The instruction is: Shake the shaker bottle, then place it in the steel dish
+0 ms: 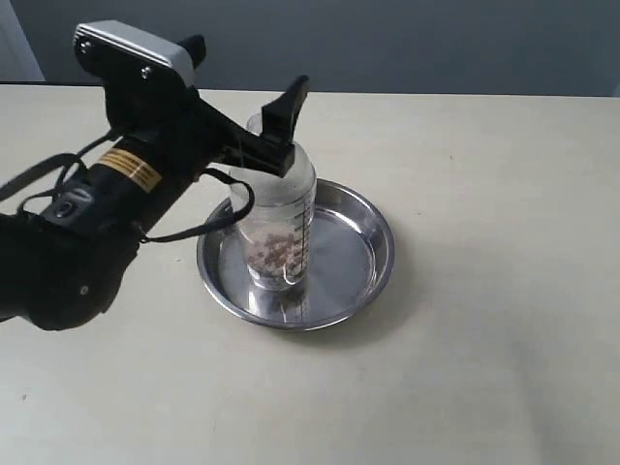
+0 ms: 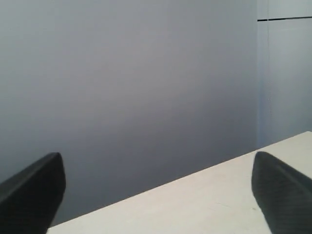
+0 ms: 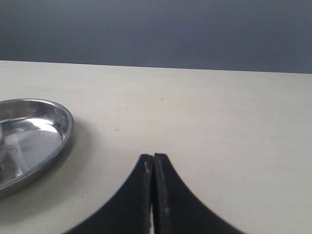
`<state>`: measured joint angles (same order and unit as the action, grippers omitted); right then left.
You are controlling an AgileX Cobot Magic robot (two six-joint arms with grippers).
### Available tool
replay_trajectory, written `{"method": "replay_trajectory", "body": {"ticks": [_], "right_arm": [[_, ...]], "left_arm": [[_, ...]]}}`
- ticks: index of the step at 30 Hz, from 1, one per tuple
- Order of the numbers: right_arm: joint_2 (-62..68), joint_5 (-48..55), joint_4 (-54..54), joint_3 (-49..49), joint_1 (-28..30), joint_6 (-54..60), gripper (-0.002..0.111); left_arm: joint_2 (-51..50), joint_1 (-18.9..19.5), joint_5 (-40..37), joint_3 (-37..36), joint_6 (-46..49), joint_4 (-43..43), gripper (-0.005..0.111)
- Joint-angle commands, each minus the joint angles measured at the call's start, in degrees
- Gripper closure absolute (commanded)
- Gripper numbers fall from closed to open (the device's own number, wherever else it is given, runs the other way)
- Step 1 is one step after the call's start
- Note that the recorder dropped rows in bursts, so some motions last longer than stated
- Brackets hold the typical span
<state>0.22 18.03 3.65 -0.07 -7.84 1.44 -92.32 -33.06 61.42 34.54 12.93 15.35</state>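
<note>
Table point(image 1: 484, 339) is plain tan, with the steel dish point(image 1: 373, 232) near its middle. The shaker bottle point(image 1: 281, 228) stands upright inside it, a bit off centre toward 8 o'clock, brown bits at the bottom. My left claw point(image 2: 157, 160) is up by the bottle's top, spread wide, gripping nothing. My right claw point(image 3: 153, 158) is pinched closed, empty.

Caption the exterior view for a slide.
Shaker bottle standing upright in the steel dish, the open left gripper level with its top.
</note>
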Motion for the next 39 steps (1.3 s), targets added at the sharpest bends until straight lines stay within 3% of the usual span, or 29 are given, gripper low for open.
{"method": "replay_trajectory", "body": {"ticks": [1, 2, 3, 6, 9, 11, 14, 18, 21, 26, 31, 33, 36, 39], "right_arm": [[-0.22, -0.53, -0.1, 0.07, -0.21, 0.05, 0.109], [-0.22, -0.53, -0.1, 0.07, -0.21, 0.05, 0.109], [-0.22, -0.53, -0.1, 0.07, -0.21, 0.05, 0.109], [-0.22, -0.53, -0.1, 0.07, -0.21, 0.05, 0.109], [-0.22, -0.53, -0.1, 0.07, -0.21, 0.05, 0.109], [-0.22, -0.53, -0.1, 0.07, -0.21, 0.05, 0.109], [-0.22, -0.53, -0.1, 0.07, -0.21, 0.05, 0.109], [-0.22, -0.53, -0.1, 0.07, -0.21, 0.05, 0.109], [-0.22, -0.53, -0.1, 0.07, -0.21, 0.05, 0.109], [-0.22, -0.53, -0.1, 0.07, -0.21, 0.05, 0.109], [-0.22, -0.53, -0.1, 0.07, -0.21, 0.05, 0.109], [-0.22, -0.53, -0.1, 0.07, -0.21, 0.05, 0.109], [-0.22, -0.53, -0.1, 0.07, -0.21, 0.05, 0.109], [-0.22, -0.53, -0.1, 0.07, -0.21, 0.05, 0.109]], "left_arm": [[9.83, -0.11, -14.65, -0.38, 6.09, 2.95, 0.057], [11.41, -0.11, -17.18, -0.38, 5.86, 3.42, 0.075], [14.62, -0.11, -21.31, -0.38, 6.96, 4.61, 0.107], [20.02, -0.11, -25.61, -0.38, 19.19, 13.21, 0.105], [24.24, -0.11, -24.16, -0.38, 33.45, 34.91, 0.105], [26.3, -0.11, -22.07, -0.38, 37.33, 42.93, 0.105], [29.29, -0.11, -19.7, -0.38, 45.81, 46.1, 0.105], [33.5, -0.11, -19.36, -0.38, 55.56, 44.2, 0.105], [36.66, -0.11, -20.15, -0.87, 55.56, 42.55, 0.105], [44.26, -0.24, -11.2, -7.74, 55.44, 34.41, 0.105], [55.84, 0.16, -14.27, -13.8, 49.79, 24.69, 0.105], [58.1, 2.5, -17.82, -15.23, 47.29, 21.16, 0.105], [59.56, 10.17, -26.95, -17.47, 33.34, 10.89, 0.105], [63.34, 18.42, -42.42, -18.41, 19.68, -1.63, 0.105]]}}
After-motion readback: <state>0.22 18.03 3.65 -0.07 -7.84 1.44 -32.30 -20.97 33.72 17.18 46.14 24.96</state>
